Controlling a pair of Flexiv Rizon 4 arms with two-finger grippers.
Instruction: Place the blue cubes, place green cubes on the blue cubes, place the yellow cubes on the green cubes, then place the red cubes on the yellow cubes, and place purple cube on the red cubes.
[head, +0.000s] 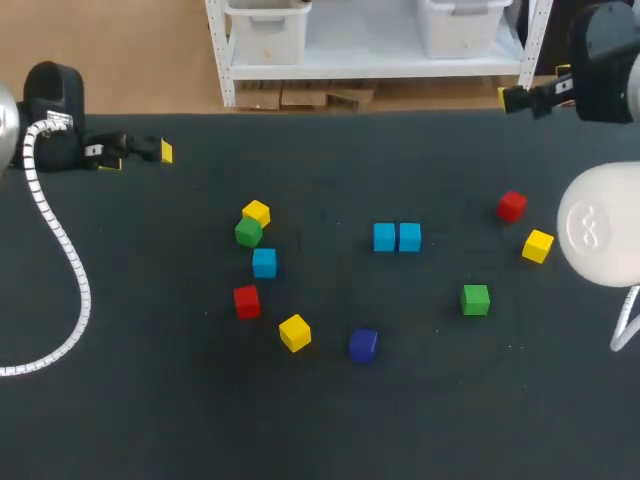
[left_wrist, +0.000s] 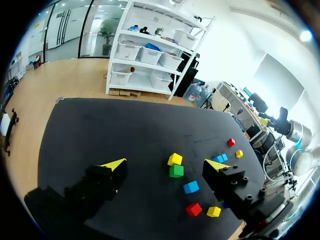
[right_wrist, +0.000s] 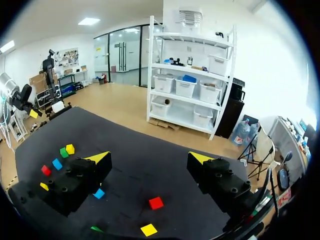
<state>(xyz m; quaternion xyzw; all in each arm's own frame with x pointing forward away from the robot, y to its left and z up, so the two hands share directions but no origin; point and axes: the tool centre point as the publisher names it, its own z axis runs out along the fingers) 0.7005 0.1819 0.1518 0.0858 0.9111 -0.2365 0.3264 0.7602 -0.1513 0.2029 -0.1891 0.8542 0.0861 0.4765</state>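
The blue pair sits mid-bench, 2 cubes side by side and touching, well ahead of both tools. A 3rd blue cube lies apart from them, toward the left tool, just beside a green cube that touches a yellow cube. In the left wrist view, that green-and-yellow couple lies straight ahead of the tool, between its fingers but far out on the bench.

Close to the 3rd blue cube are a red cube and a 2nd yellow cube, with the purple cube just past them.

Over toward the right tool lie a 2nd red cube, a 3rd yellow cube and a 2nd green cube, each on its own.

Every cube rests directly on the bench. The left tool is spread wide and holds nothing, hanging at the bench's far left. The right tool is spread too and carries nothing, at the far right edge.
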